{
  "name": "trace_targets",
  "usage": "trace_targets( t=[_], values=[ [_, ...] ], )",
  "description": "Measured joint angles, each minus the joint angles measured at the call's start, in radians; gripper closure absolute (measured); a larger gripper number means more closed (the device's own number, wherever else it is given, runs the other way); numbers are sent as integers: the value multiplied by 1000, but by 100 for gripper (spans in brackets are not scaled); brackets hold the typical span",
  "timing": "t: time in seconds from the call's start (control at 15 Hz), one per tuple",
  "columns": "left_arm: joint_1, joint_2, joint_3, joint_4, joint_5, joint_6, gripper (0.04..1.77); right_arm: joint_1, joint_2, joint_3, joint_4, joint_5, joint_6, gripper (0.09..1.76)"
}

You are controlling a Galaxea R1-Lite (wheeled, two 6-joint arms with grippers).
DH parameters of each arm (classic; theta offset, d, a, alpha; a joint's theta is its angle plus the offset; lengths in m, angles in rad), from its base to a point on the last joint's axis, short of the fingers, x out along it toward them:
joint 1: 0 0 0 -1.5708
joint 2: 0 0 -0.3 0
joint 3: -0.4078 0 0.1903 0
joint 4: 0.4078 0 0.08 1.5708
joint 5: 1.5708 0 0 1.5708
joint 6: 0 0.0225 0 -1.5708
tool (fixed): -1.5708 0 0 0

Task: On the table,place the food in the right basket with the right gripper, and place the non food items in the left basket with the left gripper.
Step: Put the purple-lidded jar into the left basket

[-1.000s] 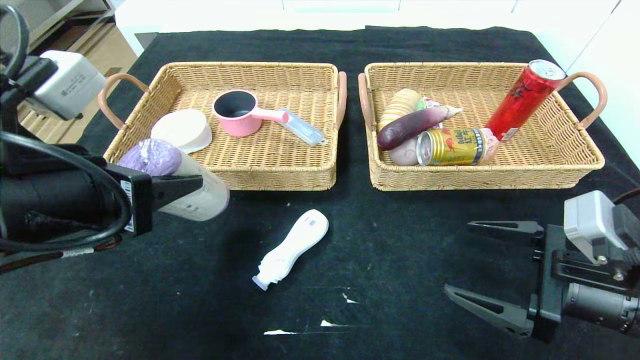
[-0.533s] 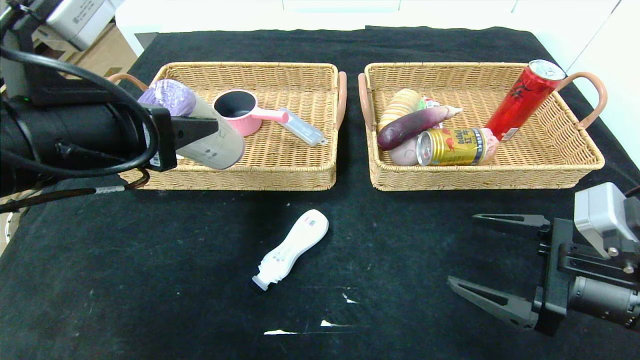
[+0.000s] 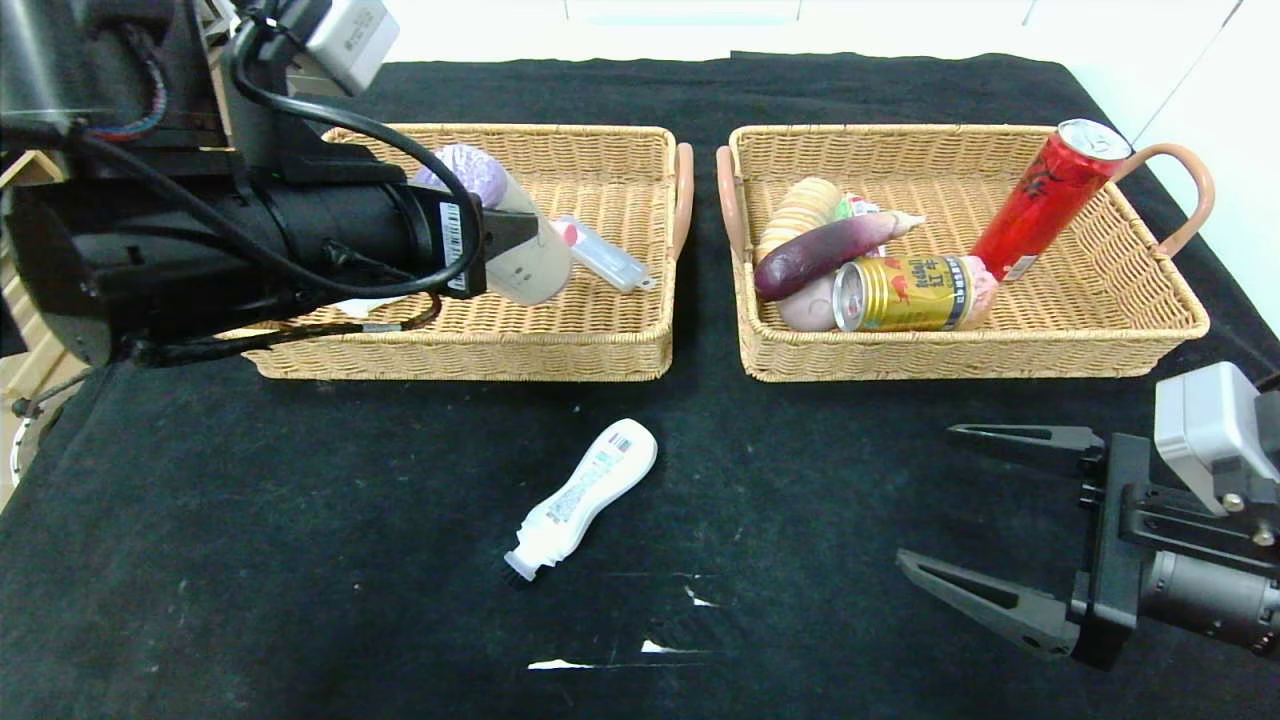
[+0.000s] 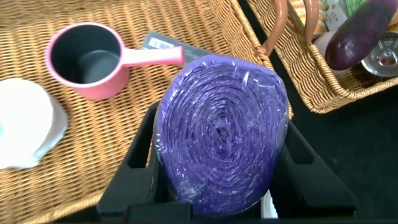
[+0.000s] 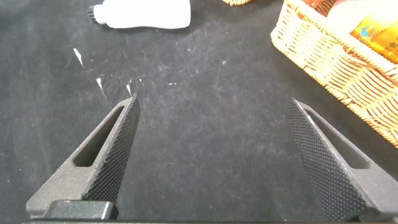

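Note:
My left gripper (image 3: 520, 245) hangs over the left basket (image 3: 560, 345), shut on the beige roll (image 3: 540, 272) with the purple top (image 4: 219, 130). Its black fingers (image 4: 134, 168) press both sides of the roll. The white bottle (image 3: 585, 490) lies on the black table (image 3: 300, 560) in front of the baskets, cap toward me; it also shows in the right wrist view (image 5: 146, 14). My right gripper (image 3: 925, 496) stands open and empty low over the cloth at the front right (image 5: 212, 102). The right basket (image 3: 960, 358) holds the red can (image 3: 1050, 195), gold can (image 3: 905, 293), eggplant (image 3: 825, 252) and potato (image 3: 808, 305).
Under my left gripper, the left basket holds a pink saucepan (image 4: 87, 59), a white round piece (image 4: 25, 130) and a small clear box (image 3: 605, 255). A narrow gap separates the two baskets. White flecks (image 3: 660, 650) mark the cloth near the front.
My left arm has carried the roll from in front of the left basket's left corner up and rightward, over the basket's inside. The right gripper has barely shifted and stays open.

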Motion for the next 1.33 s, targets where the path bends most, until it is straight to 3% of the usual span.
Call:
trace_targets(
  t=[0.33,0.6,1.13,1.33],
  values=[
    [-32,101,-76,-3,0,5,90,0,-6,0,-1,0,0,14],
    [-34,168,-101,-68,-1,7,90,0,-6,0,-1,0,1,14],
    [-30,238,-150,-75,1,19,90,0,-6,0,-1,0,1,14],
    [-30,247,-159,-73,1,20,65,-2,-4,0,0,0,2,14]
  ],
)
